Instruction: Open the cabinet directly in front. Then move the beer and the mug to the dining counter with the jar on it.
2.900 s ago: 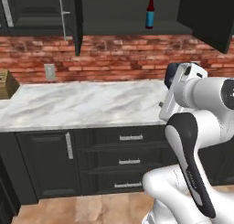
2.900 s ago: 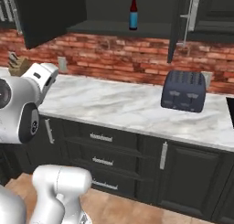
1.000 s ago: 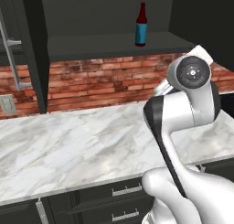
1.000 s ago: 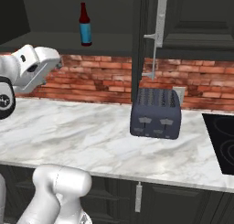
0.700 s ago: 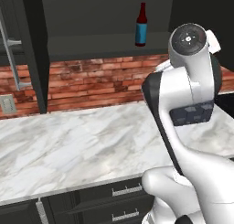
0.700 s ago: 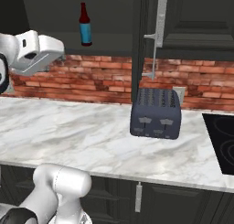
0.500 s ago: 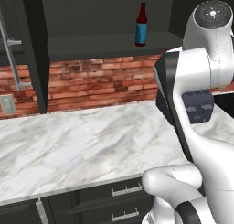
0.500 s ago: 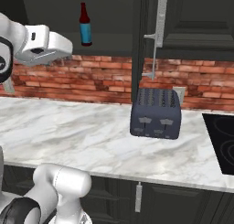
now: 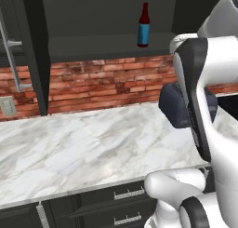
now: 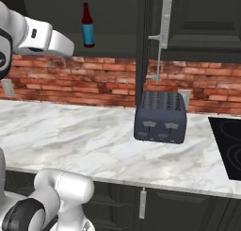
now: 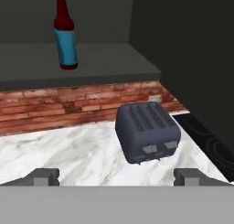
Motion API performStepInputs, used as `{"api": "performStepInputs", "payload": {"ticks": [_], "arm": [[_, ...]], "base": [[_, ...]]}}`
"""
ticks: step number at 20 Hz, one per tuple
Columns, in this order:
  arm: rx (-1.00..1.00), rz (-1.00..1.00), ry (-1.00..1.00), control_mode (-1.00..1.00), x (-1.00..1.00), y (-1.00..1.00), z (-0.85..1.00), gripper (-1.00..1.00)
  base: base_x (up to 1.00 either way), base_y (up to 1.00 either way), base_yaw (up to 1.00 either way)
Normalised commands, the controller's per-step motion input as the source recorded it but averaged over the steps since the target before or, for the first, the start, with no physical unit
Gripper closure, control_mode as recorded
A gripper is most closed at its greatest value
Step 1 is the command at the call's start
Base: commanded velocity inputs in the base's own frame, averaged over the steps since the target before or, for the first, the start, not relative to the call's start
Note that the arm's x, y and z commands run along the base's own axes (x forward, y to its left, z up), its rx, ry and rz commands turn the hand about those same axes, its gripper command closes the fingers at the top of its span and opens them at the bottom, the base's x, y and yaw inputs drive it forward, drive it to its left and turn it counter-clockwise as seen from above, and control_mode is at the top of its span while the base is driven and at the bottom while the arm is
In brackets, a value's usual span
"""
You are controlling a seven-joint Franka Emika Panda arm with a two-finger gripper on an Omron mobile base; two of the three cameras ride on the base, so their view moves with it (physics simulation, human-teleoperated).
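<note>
Fingers [image 11: 46, 175] are standing wide apart, holding nothing, sitting above the marble tabletop [image 9: 83, 152] with the hand aiming up at the shelf — looks like lining up for a grab. Toaster [image 10: 160, 116] is sitting on the tabletop below the right door, probably clear of the reach path. Cabinet [image 10: 150, 41] is hanging open, so step one reads done. Beer [image 11: 65, 33] is standing upright on the shelf [image 9: 102, 46], well apart from the fingers. Mug: can't tell where.

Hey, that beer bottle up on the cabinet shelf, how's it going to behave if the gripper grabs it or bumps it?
The beer bottle looks tall and slim on a narrow base, so a sideways bump would probably tip it. It appears to be smooth glass, likely rigid, slippery and breakable. It stands near the shelf front edge, so it might fall off.
</note>
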Motion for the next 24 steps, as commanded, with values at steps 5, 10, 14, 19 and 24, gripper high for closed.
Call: {"api": "performStepInputs", "payload": {"ticks": [5, 10, 14, 19, 24], "arm": [[0.08, 0.00, -0.23, -1.00, 0.03, 0.18, -0.08, -1.00], [0.00, 0.00, 0.06, -1.00, 0.42, 0.00, 0.25, -1.00], [0.00, 0.00, 0.19, -1.00, 0.65, 0.00, 0.26, -1.00], [0.00, 0.01, 0.09, -1.00, 0.52, 0.05, 0.07, -1.00], [0.02, 0.08, -0.02, -1.00, 0.51, 0.15, -0.11, -1.00]], "base": [[0.00, 0.00, 0.00], [0.00, 0.00, 0.00], [0.00, 0.00, 0.00], [0.00, 0.00, 0.00], [0.00, 0.00, 0.00]]}}
